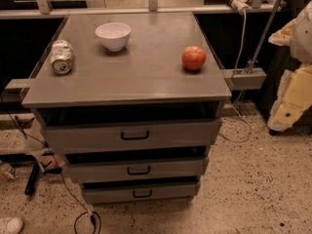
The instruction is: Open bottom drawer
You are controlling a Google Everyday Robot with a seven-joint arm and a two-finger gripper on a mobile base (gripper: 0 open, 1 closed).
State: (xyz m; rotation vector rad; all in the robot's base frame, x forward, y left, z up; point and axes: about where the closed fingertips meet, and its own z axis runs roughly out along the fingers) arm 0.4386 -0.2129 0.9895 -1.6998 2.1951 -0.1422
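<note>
A grey cabinet (126, 82) stands in the middle of the camera view with three drawers stacked below its top. The bottom drawer (107, 194) has the narrowest grey front and a small black bar handle (142, 193). Its front sits close in under the middle drawer (97, 171), with a dark gap above it. My gripper (287, 111) hangs at the right edge of the view as a white and yellowish shape. It is well to the right of the cabinet, higher than the bottom drawer, and touches nothing.
On the cabinet top lie a crushed can (62, 56), a white bowl (113, 35) and a red apple (193, 58). The top drawer (87, 138) has the longest handle. Cables (83, 218) trail on the speckled floor at the left front. A shoe tip (9, 224) shows at bottom left.
</note>
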